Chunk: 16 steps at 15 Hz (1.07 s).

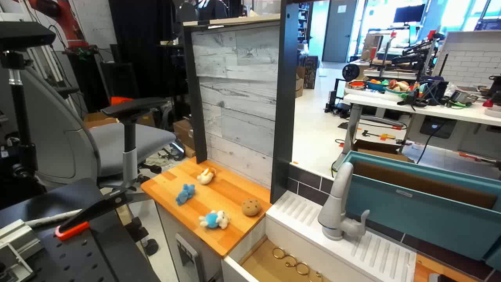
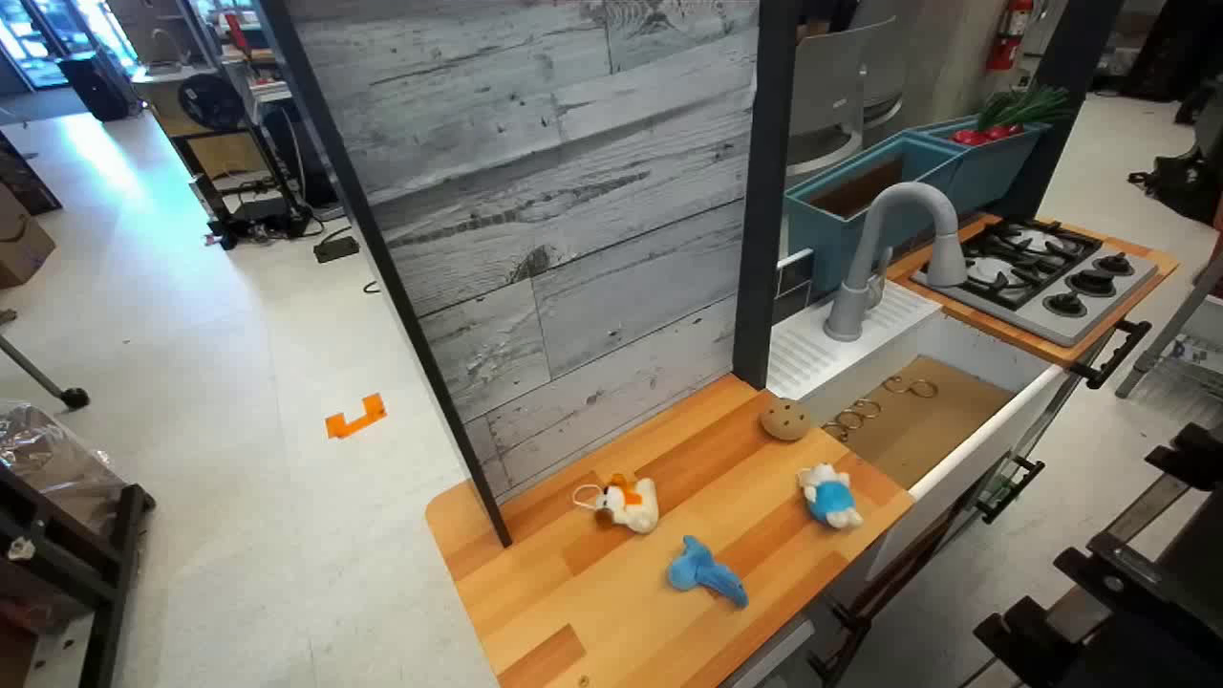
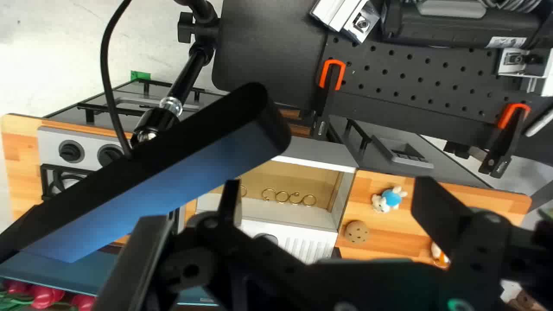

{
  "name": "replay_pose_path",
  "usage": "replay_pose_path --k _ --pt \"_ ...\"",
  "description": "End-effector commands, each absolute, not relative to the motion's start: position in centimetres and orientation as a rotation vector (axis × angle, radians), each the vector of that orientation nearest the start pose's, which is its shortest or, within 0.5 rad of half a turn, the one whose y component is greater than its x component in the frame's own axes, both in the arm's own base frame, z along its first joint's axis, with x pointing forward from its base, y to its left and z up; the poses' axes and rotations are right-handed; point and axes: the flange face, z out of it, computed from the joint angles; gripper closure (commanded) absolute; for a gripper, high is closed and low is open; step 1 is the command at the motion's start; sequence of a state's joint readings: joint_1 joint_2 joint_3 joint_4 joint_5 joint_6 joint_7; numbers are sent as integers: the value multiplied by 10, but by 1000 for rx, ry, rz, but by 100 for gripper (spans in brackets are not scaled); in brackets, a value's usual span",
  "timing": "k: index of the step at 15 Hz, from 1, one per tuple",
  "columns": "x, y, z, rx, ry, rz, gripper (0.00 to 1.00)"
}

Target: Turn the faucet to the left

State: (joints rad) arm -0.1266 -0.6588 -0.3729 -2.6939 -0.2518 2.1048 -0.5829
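The grey faucet (image 1: pixel 339 196) stands on the white ribbed sink ledge in both exterior views. In an exterior view (image 2: pixel 948 258) its spout arches over the basin toward the stove end, with a small lever behind the base. In the wrist view only a dark grey patch of it (image 3: pixel 266 237) shows beside the ribbed ledge; the gripper's parts hide the rest. My gripper (image 3: pixel 330 198) is open in the wrist view, its black fingers wide apart with nothing between them. It is high above the sink and counter, apart from the faucet. Neither exterior view shows it.
The sink basin (image 2: pixel 955 420) holds brass rings. Soft toys and a cookie-like ball (image 2: pixel 785 419) lie on the wooden counter (image 2: pixel 535 592). A teal planter (image 1: pixel 426 203) stands behind the faucet. A stovetop (image 2: pixel 1089 287) adjoins. A stand-mounted black bar (image 3: pixel 173 172) crosses the wrist view.
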Motion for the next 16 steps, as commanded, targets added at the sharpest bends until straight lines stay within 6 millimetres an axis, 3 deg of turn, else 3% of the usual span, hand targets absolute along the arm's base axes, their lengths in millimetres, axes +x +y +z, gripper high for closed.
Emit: replay_pose_path --k 1,11,16 --pt "307 -174 420 -3130 -434 -72 0" --pt "307 -174 420 -3130 -433 -73 0" --pt "343 -161 423 -3141 -471 -138 0"
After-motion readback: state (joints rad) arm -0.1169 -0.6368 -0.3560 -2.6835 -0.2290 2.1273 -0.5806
